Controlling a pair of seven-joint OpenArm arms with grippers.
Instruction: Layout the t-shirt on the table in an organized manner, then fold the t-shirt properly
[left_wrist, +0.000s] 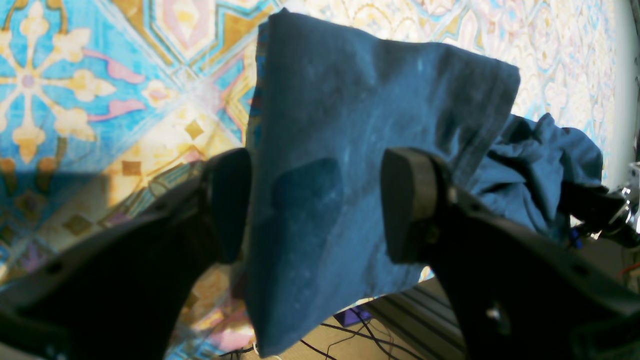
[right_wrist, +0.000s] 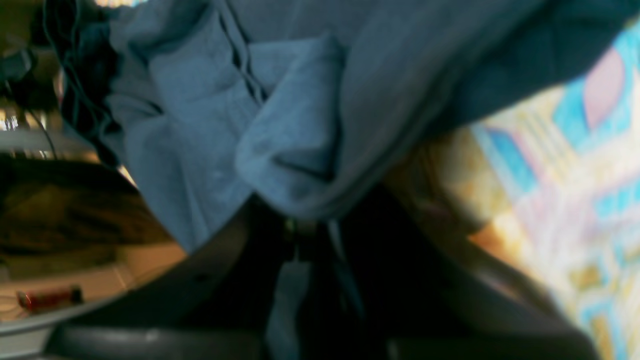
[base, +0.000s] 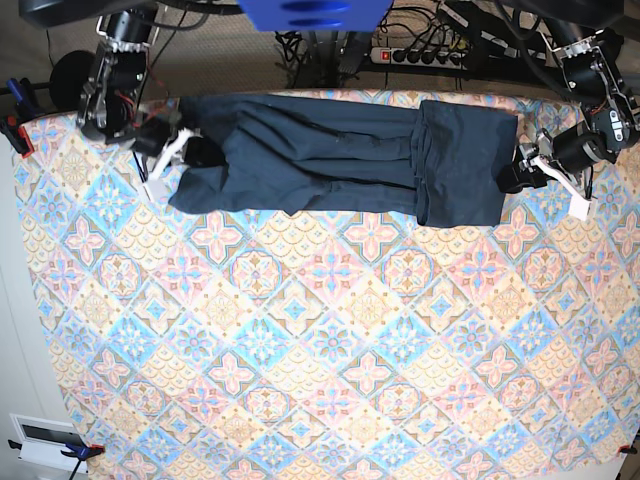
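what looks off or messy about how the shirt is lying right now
The t-shirt lies as a long bunched band along the far edge of the table, not spread flat. One end is folded back over itself near the left gripper; the other is crumpled where the right gripper pinches it. Part hangs past the table edge.

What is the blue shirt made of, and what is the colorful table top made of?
The t-shirt looks like soft knit cloth, probably cotton, with a dull finish: it bunches into folds and shows a stitched hem. The table seems covered with printed fabric, matte, though it could be a coated sheet; the tile pattern is flat, not real tiles.
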